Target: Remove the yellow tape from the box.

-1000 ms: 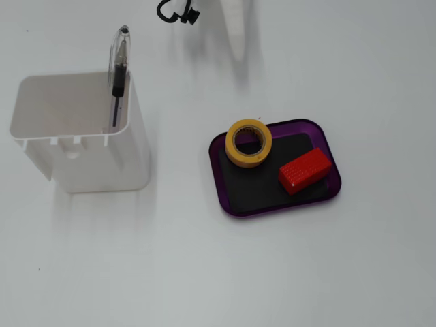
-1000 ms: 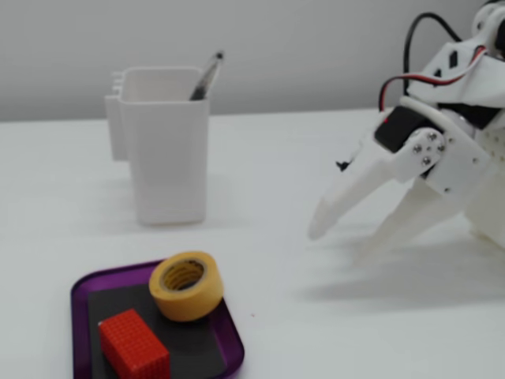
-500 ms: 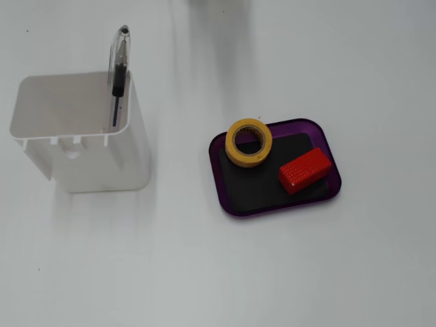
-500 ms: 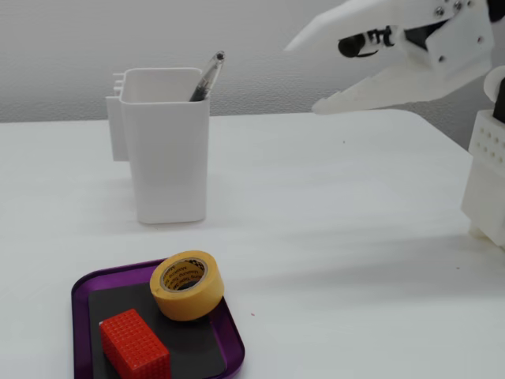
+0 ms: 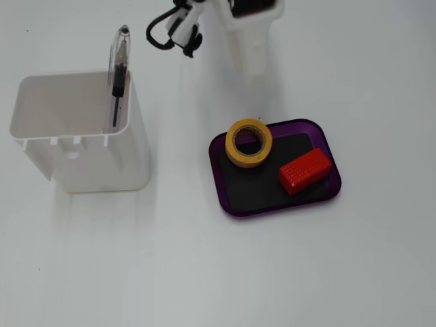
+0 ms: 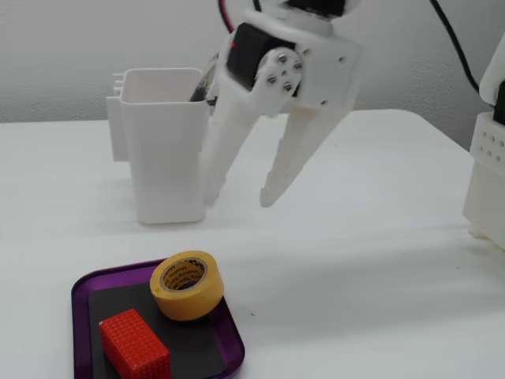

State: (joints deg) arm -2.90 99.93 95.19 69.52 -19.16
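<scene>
The yellow tape (image 5: 248,158) is a ring leaning at the far left corner of the purple tray (image 5: 272,208), partly on its rim. In the other fixed view the tape (image 6: 193,304) sits at the tray's (image 6: 79,290) back edge. A red block (image 5: 304,170) lies beside it on the black floor, also seen low in the other fixed view (image 6: 134,346). My white gripper (image 6: 239,197) hangs open and empty above the table, behind the tray and clear of the tape. In a fixed view only part of the arm (image 5: 252,34) shows at the top edge.
A tall white container (image 5: 82,136) holding a pen (image 5: 119,68) stands left of the tray; in the other fixed view it (image 6: 166,150) is just behind the gripper's left finger. A white structure (image 6: 489,174) stands at the right edge.
</scene>
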